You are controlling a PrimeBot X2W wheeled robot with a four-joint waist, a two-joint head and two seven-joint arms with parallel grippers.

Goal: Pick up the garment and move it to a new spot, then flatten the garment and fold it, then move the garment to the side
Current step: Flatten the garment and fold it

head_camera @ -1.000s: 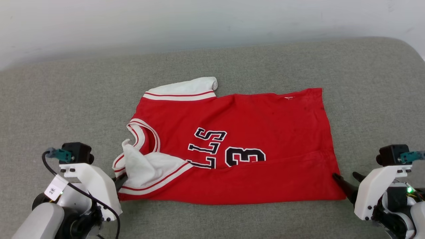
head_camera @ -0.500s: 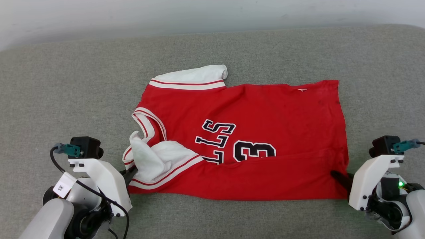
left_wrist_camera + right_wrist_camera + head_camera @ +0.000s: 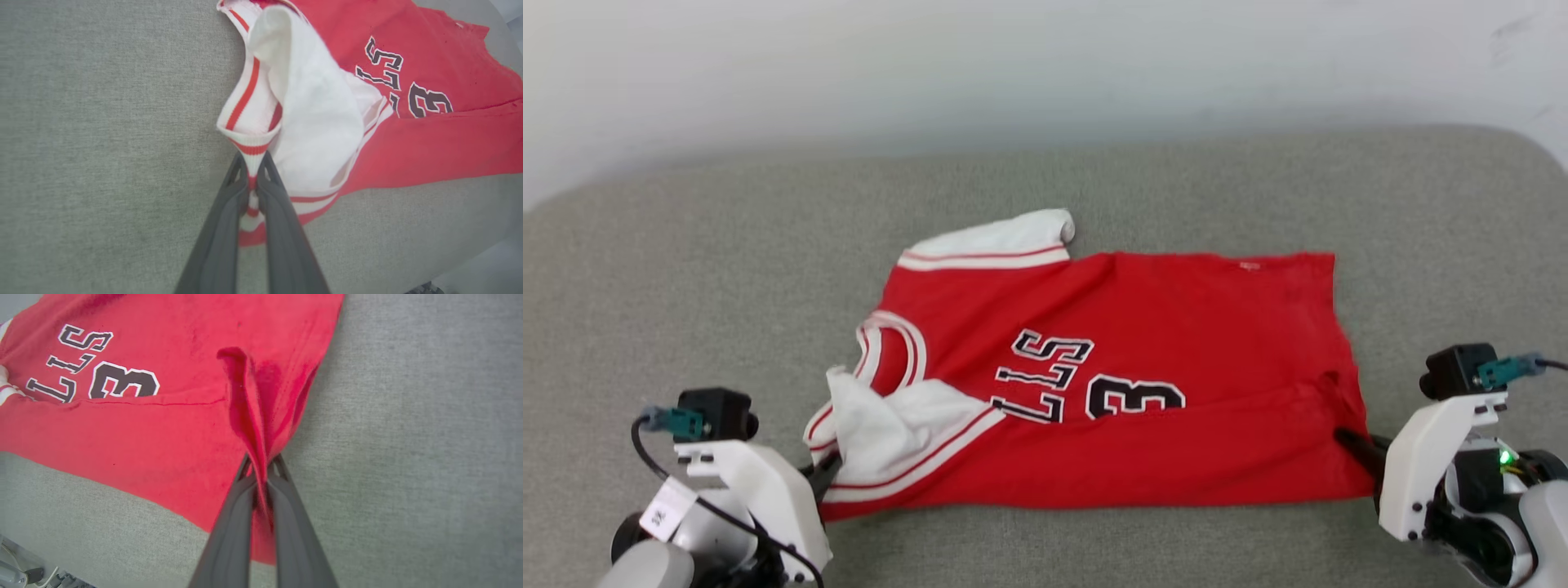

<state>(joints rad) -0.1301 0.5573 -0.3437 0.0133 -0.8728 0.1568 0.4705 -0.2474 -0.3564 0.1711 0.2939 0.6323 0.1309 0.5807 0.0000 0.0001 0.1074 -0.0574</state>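
Note:
The garment (image 3: 1160, 327), a red jersey with white sleeves and black lettering, lies spread on the grey cushion, its near side folded over. My left gripper (image 3: 823, 472) is at its near left corner, shut on the striped white sleeve trim (image 3: 251, 163), with the fingers (image 3: 229, 212) pinching a fold. At the near right corner my right gripper (image 3: 1349, 445) is shut on the red hem (image 3: 261, 445), which bunches up into a ridge between the fingers (image 3: 286, 506). The garment (image 3: 163, 428) stretches away to the left in the right wrist view.
The grey cushioned surface (image 3: 686, 286) extends all round the garment, with a pale wall (image 3: 1013, 65) behind it. Its rounded corner lies at the far right, well away from my arms.
My right gripper has shut on the hem at the near right corner, pulling it into a ridge. The head camera has shifted, so the whole scene sits differently. The left gripper keeps its grip.

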